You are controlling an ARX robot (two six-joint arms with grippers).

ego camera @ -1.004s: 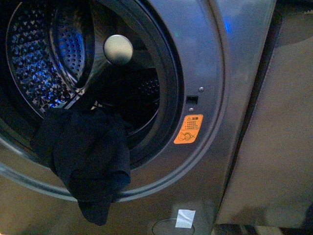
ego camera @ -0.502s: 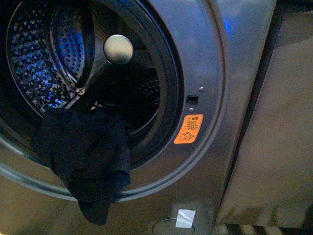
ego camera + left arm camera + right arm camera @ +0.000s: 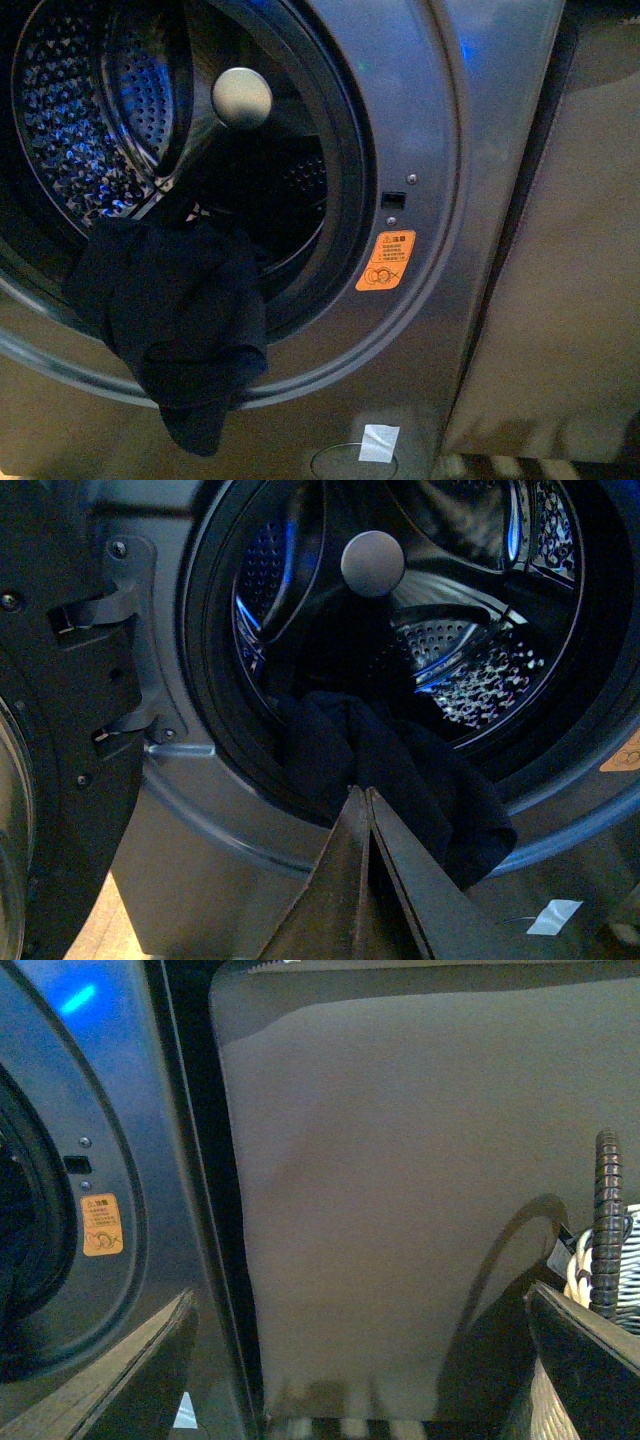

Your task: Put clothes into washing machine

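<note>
Front view shows little change: the clothes (image 3: 180,320) stay draped over the washing machine (image 3: 420,120) gasket — you must still push them in. Left gripper (image 3: 368,810) is closed and empty; right gripper (image 3: 360,1330) spread apart.

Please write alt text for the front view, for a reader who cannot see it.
A dark garment hangs over the lower rim of the washing machine porthole, half inside the steel drum. An orange sticker sits right of the opening.
</note>
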